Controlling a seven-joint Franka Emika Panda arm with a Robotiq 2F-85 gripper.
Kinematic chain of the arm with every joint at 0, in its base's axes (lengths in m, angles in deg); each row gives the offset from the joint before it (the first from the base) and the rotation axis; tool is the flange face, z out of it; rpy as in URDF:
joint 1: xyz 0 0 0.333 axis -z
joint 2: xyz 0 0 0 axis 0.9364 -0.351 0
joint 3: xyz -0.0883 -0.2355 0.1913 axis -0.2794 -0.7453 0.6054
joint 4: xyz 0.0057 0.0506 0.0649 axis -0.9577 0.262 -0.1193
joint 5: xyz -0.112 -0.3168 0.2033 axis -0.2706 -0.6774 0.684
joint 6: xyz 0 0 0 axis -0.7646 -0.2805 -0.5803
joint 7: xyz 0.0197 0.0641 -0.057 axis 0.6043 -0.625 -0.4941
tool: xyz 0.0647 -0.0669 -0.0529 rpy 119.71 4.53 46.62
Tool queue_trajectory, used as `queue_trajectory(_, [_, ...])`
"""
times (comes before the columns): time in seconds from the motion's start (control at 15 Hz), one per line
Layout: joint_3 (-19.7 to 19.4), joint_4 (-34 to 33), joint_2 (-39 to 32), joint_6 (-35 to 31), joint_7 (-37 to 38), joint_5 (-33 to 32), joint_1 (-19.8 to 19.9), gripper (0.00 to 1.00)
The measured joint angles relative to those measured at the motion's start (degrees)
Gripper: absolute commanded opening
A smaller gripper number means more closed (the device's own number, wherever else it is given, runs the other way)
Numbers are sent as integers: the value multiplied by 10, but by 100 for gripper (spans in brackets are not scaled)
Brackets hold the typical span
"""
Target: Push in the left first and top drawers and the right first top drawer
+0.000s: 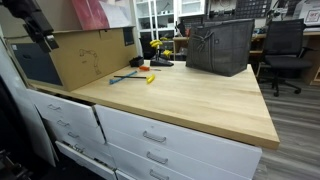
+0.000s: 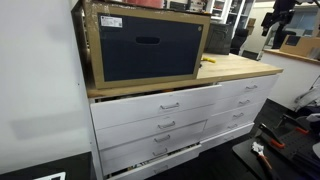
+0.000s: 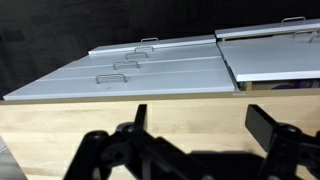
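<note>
A white dresser with a wooden top (image 1: pixel 190 100) has drawers of about the same width on both sides. In an exterior view the nearer top drawer (image 2: pixel 165 105) is left of the farther top drawer (image 2: pixel 245 88). The fronts are not flush, and several drawers stand a little out. In the wrist view the right drawers (image 3: pixel 272 60) stick out past the left ones (image 3: pixel 125 82). My gripper (image 3: pixel 200 115) is open and empty above the top's front edge. It also shows in both exterior views (image 1: pixel 45 42) (image 2: pixel 272 22).
A cardboard box (image 2: pixel 145 45) with a dark panel stands on the top at one end. A grey bag (image 1: pixel 220 45), a yellow-handled tool (image 1: pixel 150 78) and a blue-handled tool (image 1: pixel 125 77) lie toward the back. Office chairs (image 1: pixel 285 50) stand behind.
</note>
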Motion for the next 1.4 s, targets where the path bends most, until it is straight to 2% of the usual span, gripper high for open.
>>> queue_trajectory(0.33, [-7,0,-22,0,5,1,0,100])
queue_trajectory(0.93, [-57,-1,-131,-8,7,-11,22,100])
queue_trajectory(1.4, [-82,-4,-233,-61,99,-64,46,100])
